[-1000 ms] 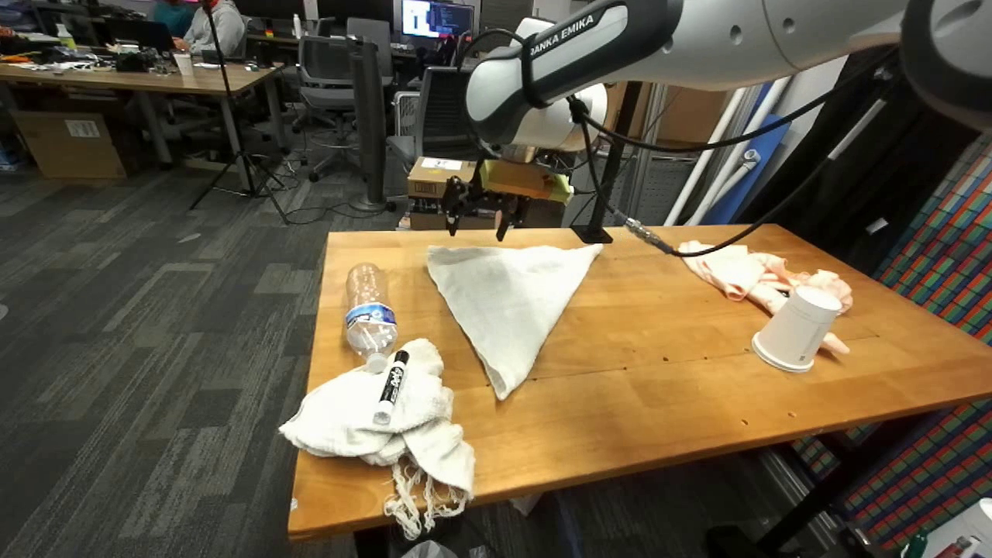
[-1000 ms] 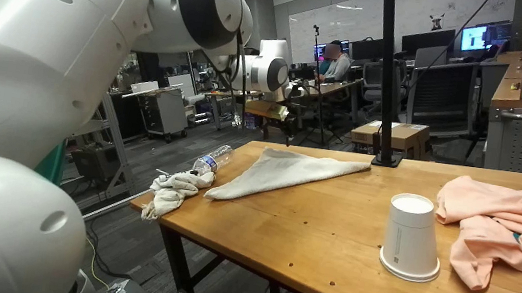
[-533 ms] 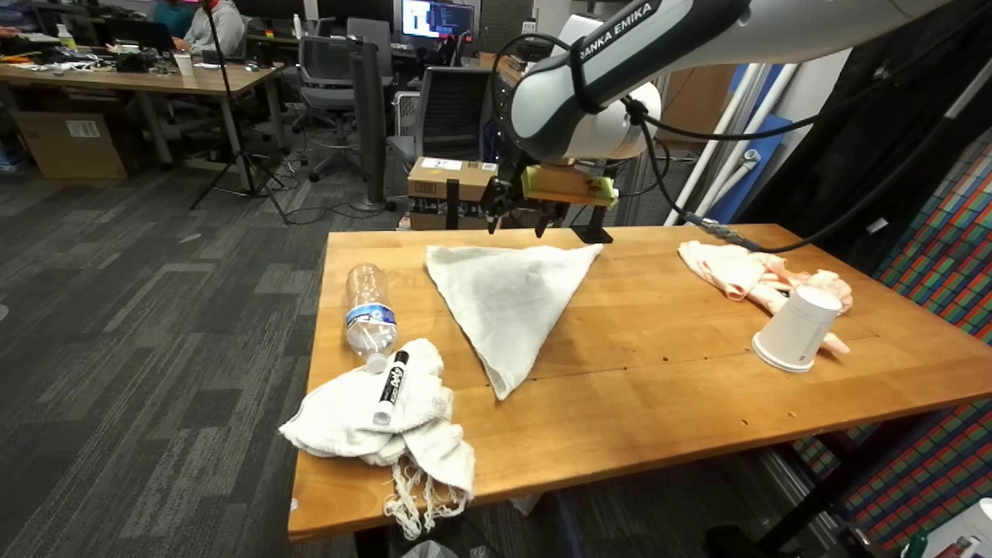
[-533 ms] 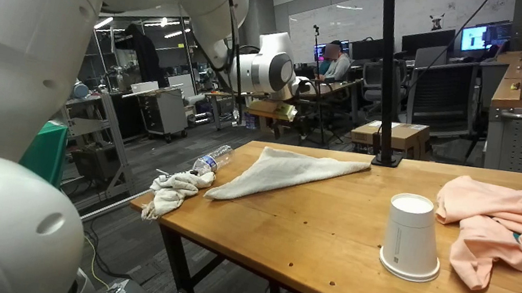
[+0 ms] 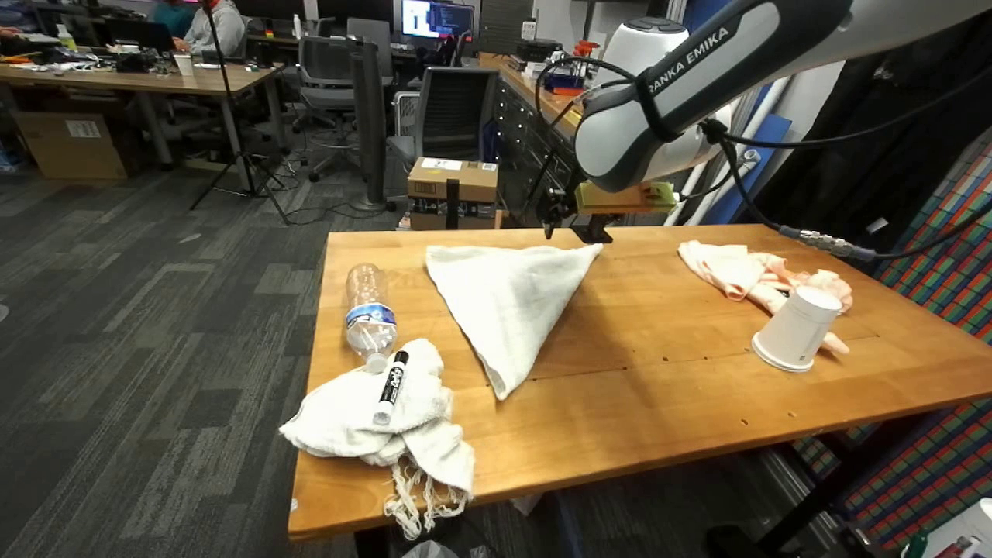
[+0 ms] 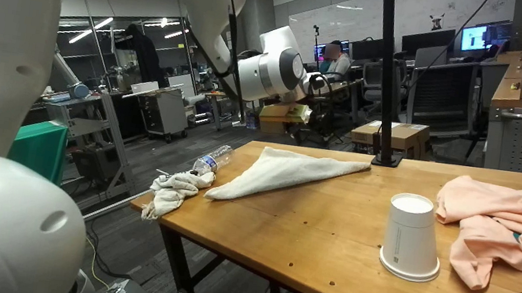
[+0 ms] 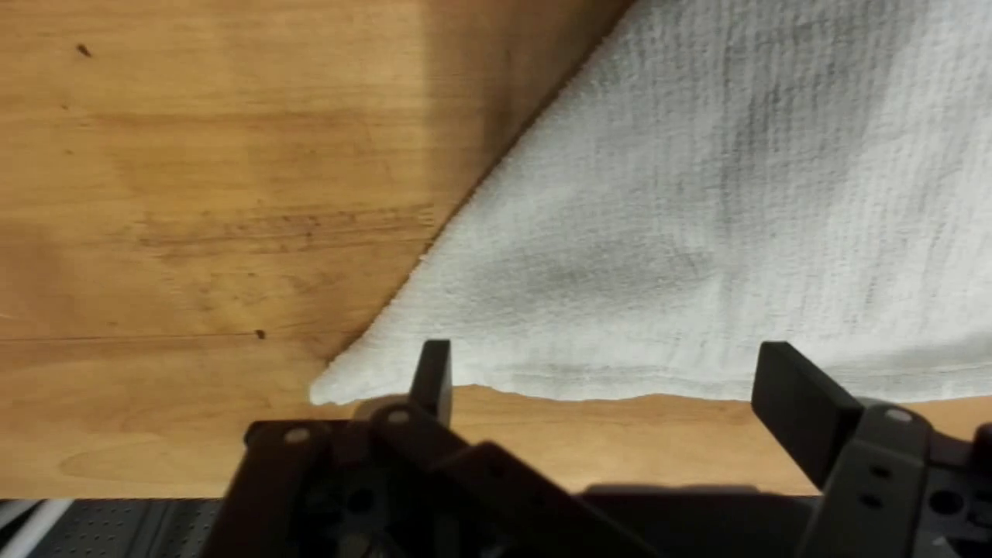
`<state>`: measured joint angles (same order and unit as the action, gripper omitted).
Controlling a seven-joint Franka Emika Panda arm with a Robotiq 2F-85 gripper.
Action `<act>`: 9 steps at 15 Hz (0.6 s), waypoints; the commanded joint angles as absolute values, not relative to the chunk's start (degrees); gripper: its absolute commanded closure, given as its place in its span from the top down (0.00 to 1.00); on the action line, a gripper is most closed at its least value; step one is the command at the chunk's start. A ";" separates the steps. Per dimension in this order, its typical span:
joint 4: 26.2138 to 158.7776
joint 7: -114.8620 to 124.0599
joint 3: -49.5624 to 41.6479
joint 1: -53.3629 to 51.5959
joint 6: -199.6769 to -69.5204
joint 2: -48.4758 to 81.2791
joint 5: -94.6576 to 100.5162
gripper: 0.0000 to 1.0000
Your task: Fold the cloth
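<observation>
The cloth (image 5: 508, 298) is white and lies flat on the table as a triangle. Its point faces the front in that exterior view. It also shows in an exterior view (image 6: 288, 174). My gripper (image 5: 572, 229) hangs above the table's back edge, near the cloth's back right corner. In the wrist view the gripper (image 7: 601, 364) is open with nothing between its fingers. The fingertips are over the cloth's straight hem (image 7: 589, 384), and a cloth corner lies just beyond the left finger. The gripper is dark and small in an exterior view (image 6: 313, 126).
On the wooden table (image 5: 659, 403) are a clear bottle (image 5: 370, 314), a bunched white fringed cloth (image 5: 364, 415) with a marker (image 5: 391, 387) on it, an upturned paper cup (image 5: 797, 329) and a crumpled pink cloth (image 5: 728, 270). A black post (image 6: 390, 72) stands at the back edge.
The gripper and arm have moved right along the table's back edge, from over the middle of the cloth's back edge to its right corner. The cloth has not moved.
</observation>
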<state>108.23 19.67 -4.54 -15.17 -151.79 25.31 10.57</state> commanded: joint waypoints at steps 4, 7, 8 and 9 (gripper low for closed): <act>109.72 24.46 -7.01 -15.19 -153.03 22.96 12.84 1.00; 107.77 24.42 -6.64 -14.55 -152.40 24.21 11.92 1.00; 107.11 24.38 -6.50 -14.37 -152.18 24.58 11.67 1.00; 106.03 24.12 -6.33 -14.10 -151.77 25.28 11.40 1.00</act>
<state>108.72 23.34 -6.73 -14.83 -152.22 24.26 11.59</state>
